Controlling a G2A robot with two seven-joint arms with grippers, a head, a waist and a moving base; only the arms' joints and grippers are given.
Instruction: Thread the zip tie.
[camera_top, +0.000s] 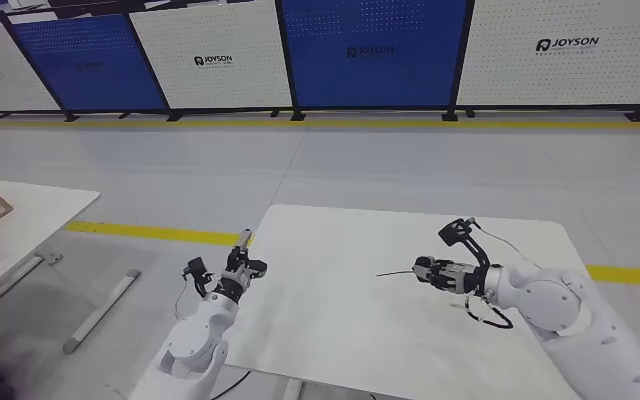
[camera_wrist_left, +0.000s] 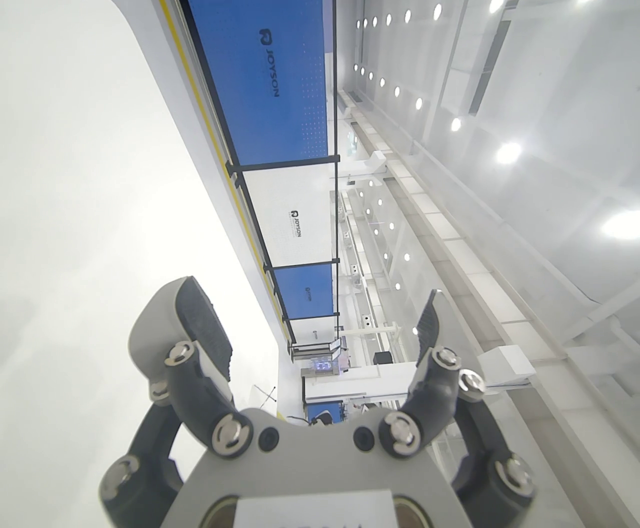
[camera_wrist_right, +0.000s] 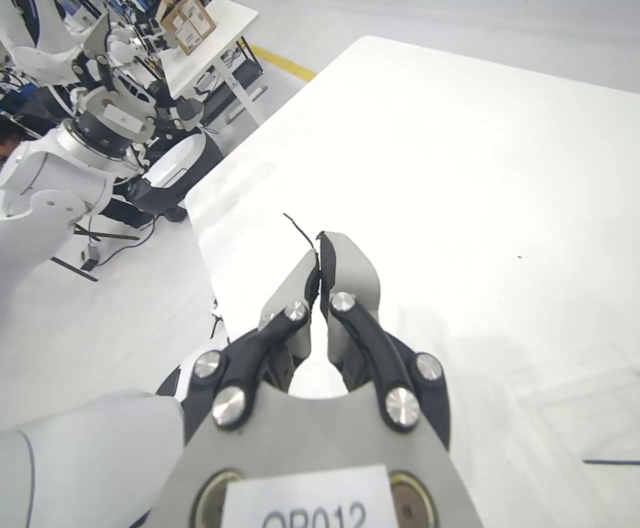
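A thin black zip tie (camera_top: 393, 272) sticks out of my right gripper (camera_top: 418, 268), held over the right half of the white table (camera_top: 330, 300). In the right wrist view the right gripper (camera_wrist_right: 319, 246) is shut on the zip tie (camera_wrist_right: 298, 229), whose free end pokes out past the fingertips. My left gripper (camera_top: 243, 250) is at the table's left edge, pointing up and away from the table. The left wrist view has the left gripper (camera_wrist_left: 320, 305) open, with nothing between its fingers (camera_wrist_left: 200, 320).
Another white table (camera_top: 40, 215) stands to the left across a strip of floor. Blue and white partition panels (camera_top: 370, 50) line the far side behind a yellow floor line. A short dark strip (camera_wrist_right: 610, 462) lies on the table near my right arm.
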